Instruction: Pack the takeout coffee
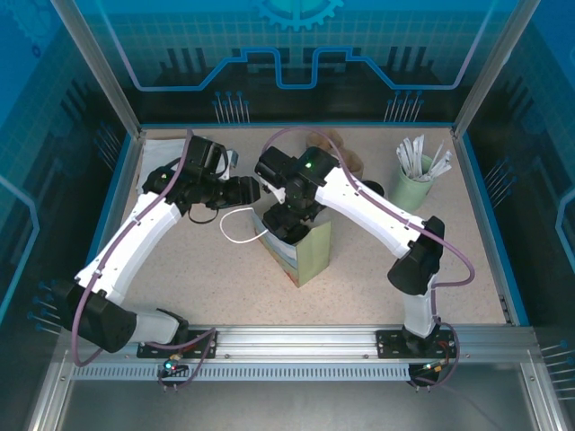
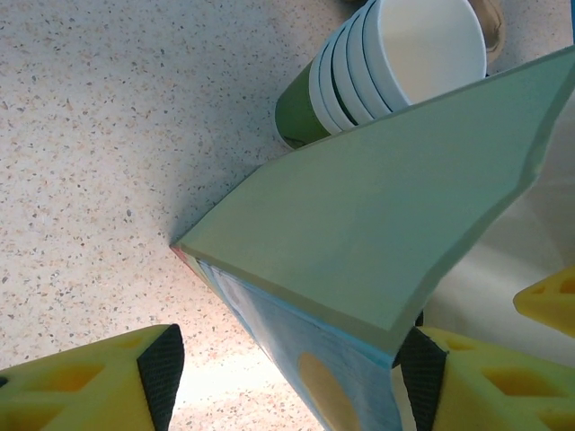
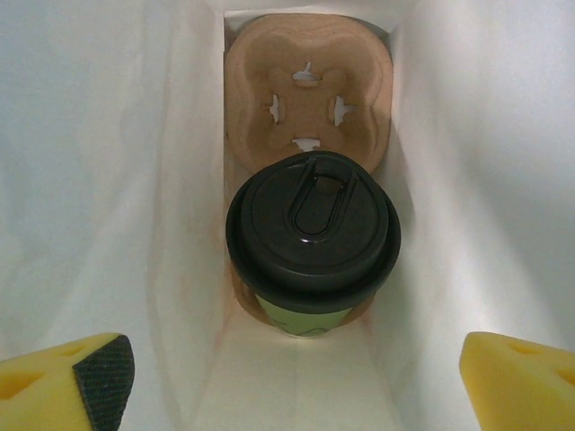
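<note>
the takeout coffee (image 3: 313,238), olive-green with a black top, stands in the 6 o'clock pocket of the pulp carrier (image 3: 260,81) deep inside the paper bag (image 1: 314,256). the right jaws hang spread wide above it, gripping nothing. the left jaws straddle the bag's 10 o'clock edge unclenched, probably steadying its mouth.

High rear overview; wrist close-ups at bag (image 1: 310,253)
</note>
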Motion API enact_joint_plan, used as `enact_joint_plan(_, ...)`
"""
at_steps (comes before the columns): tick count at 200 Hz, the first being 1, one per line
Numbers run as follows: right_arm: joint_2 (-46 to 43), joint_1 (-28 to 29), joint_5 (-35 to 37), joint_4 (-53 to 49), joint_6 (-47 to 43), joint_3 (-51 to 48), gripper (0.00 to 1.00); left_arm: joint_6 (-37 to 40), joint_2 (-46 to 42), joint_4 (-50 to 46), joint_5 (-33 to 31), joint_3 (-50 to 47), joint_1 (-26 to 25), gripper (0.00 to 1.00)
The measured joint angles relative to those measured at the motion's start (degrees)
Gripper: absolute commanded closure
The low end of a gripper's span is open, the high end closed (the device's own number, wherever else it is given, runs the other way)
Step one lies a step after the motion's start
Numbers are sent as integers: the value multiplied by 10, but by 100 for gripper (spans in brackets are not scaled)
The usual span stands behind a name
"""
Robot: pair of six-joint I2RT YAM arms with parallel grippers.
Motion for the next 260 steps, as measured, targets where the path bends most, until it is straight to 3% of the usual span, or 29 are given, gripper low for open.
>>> enact_joint_plan(76, 22, -6, 1, 29, -5, -53, 2, -9, 3, 12, 2, -9, 0, 43)
enact_joint_plan(179, 38, -12, 3, 81, -14, -122, 0, -9, 4, 12, 1, -9, 0, 44)
enact_joint_plan(260, 51, -16, 3, 112, -20, -168, 5, -9, 4, -2, -16, -9, 4, 44)
